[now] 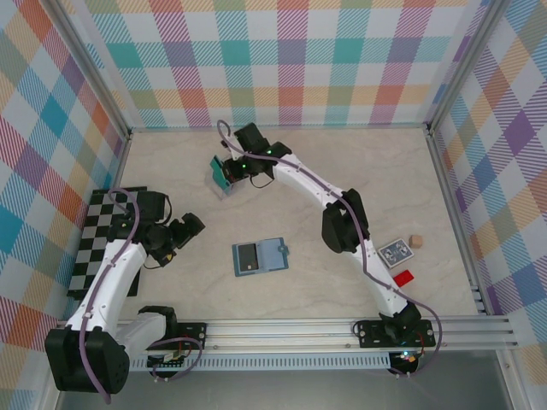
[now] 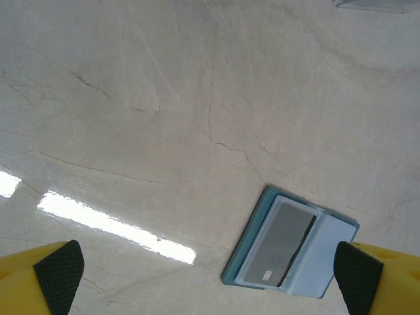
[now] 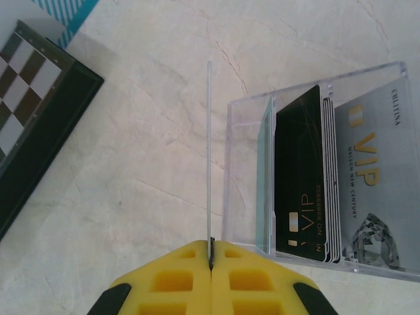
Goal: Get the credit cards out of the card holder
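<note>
Left gripper [image 1: 193, 229], jaws spread wide, sits near the open card holder [image 1: 260, 256] at frame centre, its long axis running left-right, while the right gripper [image 1: 225, 173], farther off upper-centre, pinches a thin card [image 3: 209, 151].

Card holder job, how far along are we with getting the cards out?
Done: the card holder lies open on the table. In hand: a thin card. The left claw hangs open just short of the holder, and the right claw is shut on a thin card beside the clear box of VIP cards. Left: a grey card sits in the holder's pocket, not yet pulled out.
</note>
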Robot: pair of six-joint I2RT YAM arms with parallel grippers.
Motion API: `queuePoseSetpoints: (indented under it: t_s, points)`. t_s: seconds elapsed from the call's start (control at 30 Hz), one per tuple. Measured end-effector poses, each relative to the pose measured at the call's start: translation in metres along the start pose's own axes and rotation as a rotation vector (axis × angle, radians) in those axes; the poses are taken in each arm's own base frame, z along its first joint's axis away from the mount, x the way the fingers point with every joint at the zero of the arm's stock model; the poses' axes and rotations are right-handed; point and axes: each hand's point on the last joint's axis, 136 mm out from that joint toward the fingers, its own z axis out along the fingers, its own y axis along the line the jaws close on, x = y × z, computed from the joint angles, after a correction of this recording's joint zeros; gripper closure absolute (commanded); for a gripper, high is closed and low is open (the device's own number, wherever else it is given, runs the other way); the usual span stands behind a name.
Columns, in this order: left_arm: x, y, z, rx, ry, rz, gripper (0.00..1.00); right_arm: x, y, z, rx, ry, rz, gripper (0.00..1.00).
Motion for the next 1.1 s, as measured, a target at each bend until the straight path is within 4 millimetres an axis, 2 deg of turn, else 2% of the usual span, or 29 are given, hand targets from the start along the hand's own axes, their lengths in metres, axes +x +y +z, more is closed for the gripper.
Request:
queuePoseSetpoints:
  t_s: [0.23, 0.47, 0.73, 0.97, 1.1]
  points:
    - [0.005, -0.001, 0.003, 0.011, 0.026, -0.002, 0.0, 0.015, -0.015, 0.018, 0.036, 0.031, 0.001, 1.0]
    - [0.009, 0.001, 0.006, 0.009, 0.047, -0.006, 0.0, 0.008, -0.02, 0.022, 0.062, -0.004, -0.013, 1.0]
    - [0.012, 0.001, 0.008, 0.014, 0.061, -0.008, 0.0, 0.018, -0.031, 0.036, 0.081, 0.01, -0.015, 1.0]
    - [0.013, 0.0, 0.008, 0.019, 0.067, -0.009, 0.0, 0.02, -0.033, 0.037, 0.092, 0.02, -0.067, 1.0]
    - [0.013, -0.001, 0.01, 0.023, 0.075, -0.01, 0.0, 0.022, -0.033, 0.036, 0.092, 0.029, -0.11, 0.95]
